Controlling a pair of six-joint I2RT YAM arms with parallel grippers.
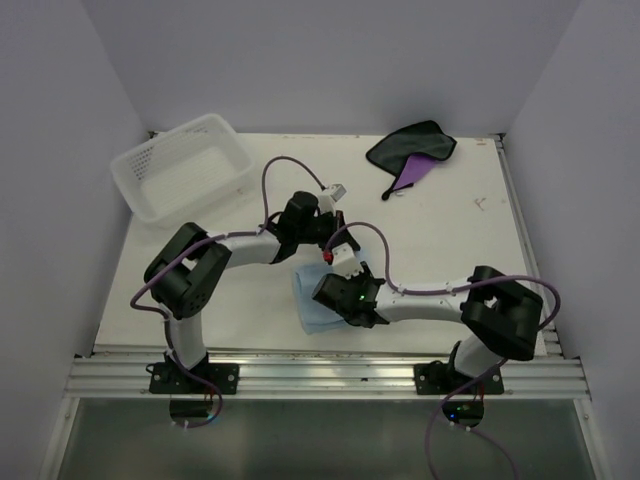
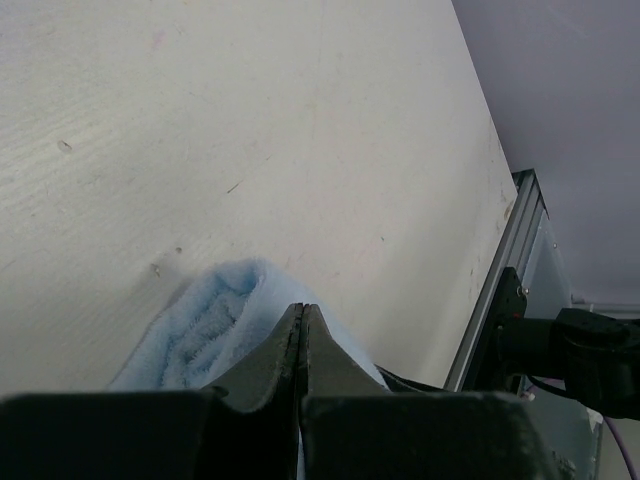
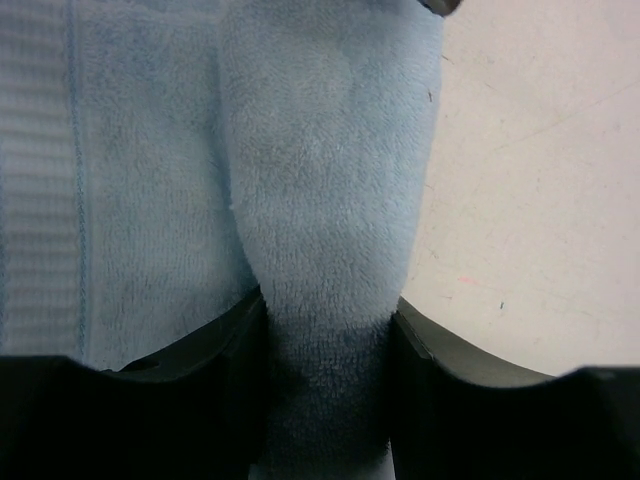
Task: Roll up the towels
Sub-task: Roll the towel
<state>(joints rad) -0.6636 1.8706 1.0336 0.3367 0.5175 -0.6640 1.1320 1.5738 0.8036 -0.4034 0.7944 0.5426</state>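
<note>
jaws of the right gripper (image 3: 325,335) clamp a roll of the light blue towel (image 3: 320,150); left gripper (image 2: 302,312) jaws together at its edge. purple towel (image 1: 412,150) by the far edge of the tabletop (image 1: 450,235).

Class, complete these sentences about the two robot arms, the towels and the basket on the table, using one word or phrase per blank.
1. The right pincer grips a fold of a towel coloured ____.
2. The left pincer is fully ____.
3. The purple towel lies near the table's far ____ corner.
4. The white basket stands near its far ____ corner.
Missing words: light blue; shut; right; left.
</note>
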